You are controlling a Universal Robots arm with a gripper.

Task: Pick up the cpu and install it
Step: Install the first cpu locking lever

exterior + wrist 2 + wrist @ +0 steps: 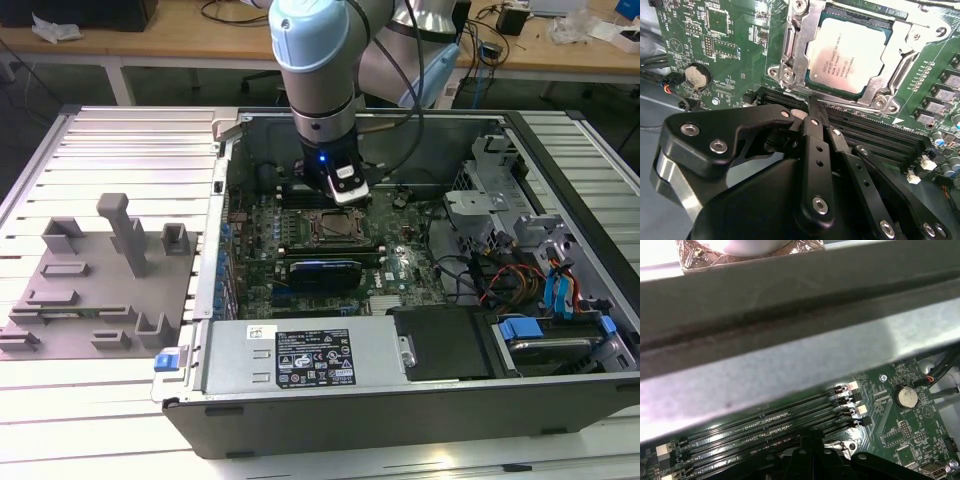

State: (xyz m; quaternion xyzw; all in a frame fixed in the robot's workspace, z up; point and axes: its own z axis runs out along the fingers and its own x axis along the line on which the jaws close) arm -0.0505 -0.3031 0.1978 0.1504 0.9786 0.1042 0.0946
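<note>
The cpu (847,52), a silver-white square chip with a thin dark rim, lies flat inside the socket frame (790,47) on the green motherboard. In the second wrist view my gripper (812,107) hovers just off the socket's edge, over the memory slots, with its black fingers (816,150) pressed together and nothing between them. The exterior view has the gripper (346,196) hanging just behind the socket (335,228), inside the open computer case.
Memory slots (765,420) and a coin battery (905,396) lie near the socket, under the case's grey metal wall (790,355). A grey plastic fixture (95,285) stands on the exterior view's left. Drive cages and cables (510,260) fill the case's right.
</note>
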